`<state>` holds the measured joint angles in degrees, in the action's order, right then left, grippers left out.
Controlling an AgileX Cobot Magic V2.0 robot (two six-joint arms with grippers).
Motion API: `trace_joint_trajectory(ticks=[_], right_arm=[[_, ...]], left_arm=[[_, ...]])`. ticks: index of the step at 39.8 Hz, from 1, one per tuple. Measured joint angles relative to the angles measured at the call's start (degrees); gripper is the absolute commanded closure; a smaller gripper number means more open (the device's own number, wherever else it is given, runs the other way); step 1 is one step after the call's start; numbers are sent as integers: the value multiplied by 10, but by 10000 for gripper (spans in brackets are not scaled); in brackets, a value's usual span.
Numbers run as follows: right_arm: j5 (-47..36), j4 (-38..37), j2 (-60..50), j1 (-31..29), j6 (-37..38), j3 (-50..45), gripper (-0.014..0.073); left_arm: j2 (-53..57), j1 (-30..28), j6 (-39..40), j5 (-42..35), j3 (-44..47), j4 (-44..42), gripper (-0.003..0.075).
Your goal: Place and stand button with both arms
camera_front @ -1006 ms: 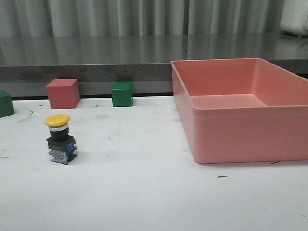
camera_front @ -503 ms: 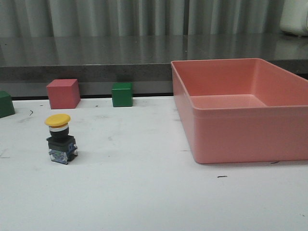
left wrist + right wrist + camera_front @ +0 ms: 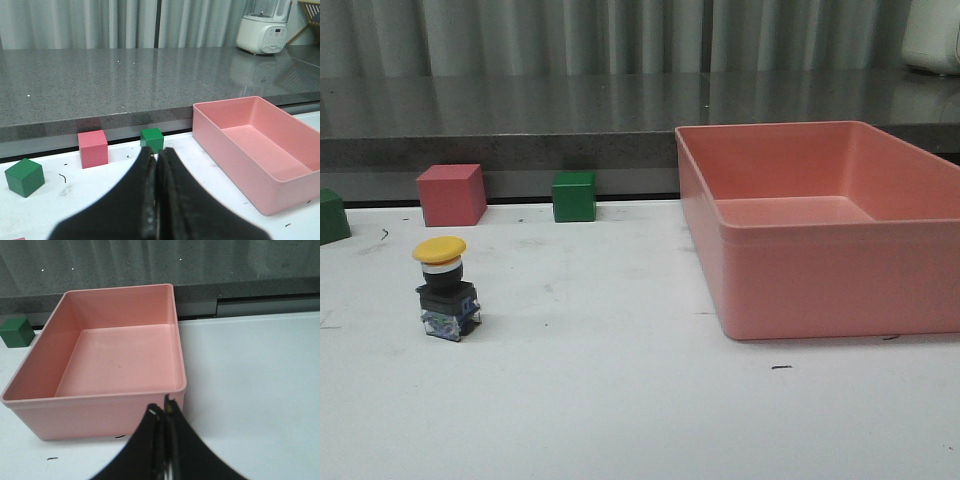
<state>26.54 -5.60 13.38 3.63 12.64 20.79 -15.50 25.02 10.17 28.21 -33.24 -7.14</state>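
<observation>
The button stands upright on the white table at the left, yellow cap on top, clear bluish base block on the surface. Neither arm shows in the front view. My left gripper is shut and empty, raised over the table and facing the cubes; the button is hidden from its view. My right gripper is shut and empty, near the front right corner of the pink bin.
The pink bin fills the right half of the table. A pink cube and a green cube stand along the back edge, another green cube at far left. A grey counter runs behind.
</observation>
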Motion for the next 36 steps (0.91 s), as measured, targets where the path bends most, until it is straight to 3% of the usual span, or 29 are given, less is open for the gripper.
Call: trace_joint_trajectory(ticks=[21, 29, 36], right_arm=[[0, 0, 0, 0, 0, 0, 664], [0, 0, 0, 0, 0, 0, 664], [0, 0, 0, 0, 0, 0, 664]], left_arm=[[0, 0, 0, 0, 0, 4, 741], [1, 0, -76, -4, 20, 64, 741], [34, -2, -88, -26, 81, 71, 741]])
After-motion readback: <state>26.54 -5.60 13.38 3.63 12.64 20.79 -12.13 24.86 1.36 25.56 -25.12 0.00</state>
